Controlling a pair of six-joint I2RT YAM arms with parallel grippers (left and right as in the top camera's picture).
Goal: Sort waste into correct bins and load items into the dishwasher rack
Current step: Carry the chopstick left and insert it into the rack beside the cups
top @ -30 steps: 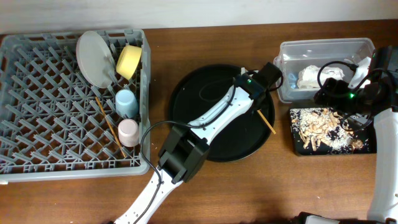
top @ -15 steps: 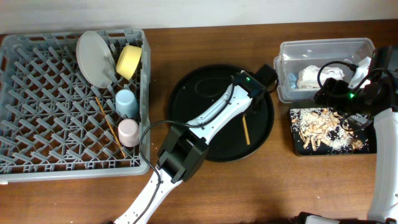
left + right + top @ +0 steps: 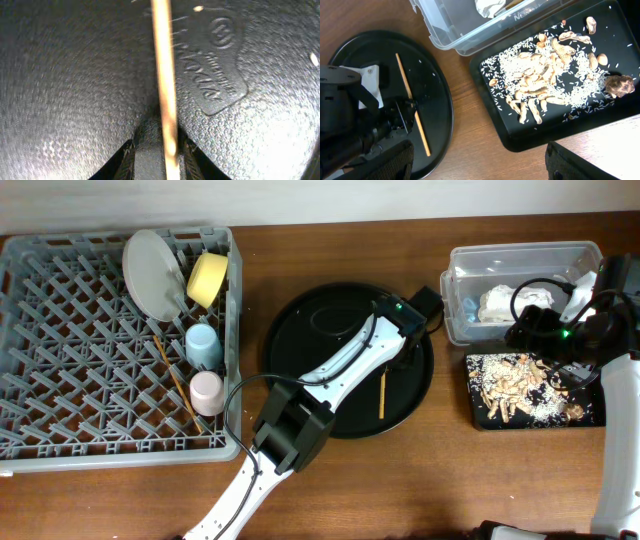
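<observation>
Brown wooden worktop (image 3: 330,490) seen from overhead, with a pale strip along its far edge

Far left: grey dishwasher rack (image 3: 100,448), pegs upright. Its right-hand columns hold, far to near:
- pale round plate (image 3: 150,275), standing on edge and tilted
- yellow bowl (image 3: 207,278), on its side just right of the plate
- light-blue cup (image 3: 203,345)
- pink cup (image 3: 207,391)

The rack chopstick (image 3: 175,385) lies slantwise across the pegs, just left of the two cups

Centre: round black tray (image 3: 310,320), flat on the worktop, apart from the rack. The left arm reaches across it from the near edge. The left tool (image 3: 159,160) is down at the tray's right part, over the far end of the tray chopstick (image 3: 382,395). That chopstick lies on the tray pointing near to far. In the left wrist view it runs straight between the two fingers (image 3: 129,156), which stand close on either side. They only flank it and do not pinch it yet

Right: clear tub (image 3: 520,252) with a crumpled white napkin (image 3: 500,302) and blue bits (image 3: 470,305) inside. Just nearer is the shallow black tray (image 3: 535,424), carrying rice grains and brownish scraps (image 3: 515,385). The right tool (image 3: 479,147) hangs near the tub and shallow tray, fingers spread wide, nothing between them
</observation>
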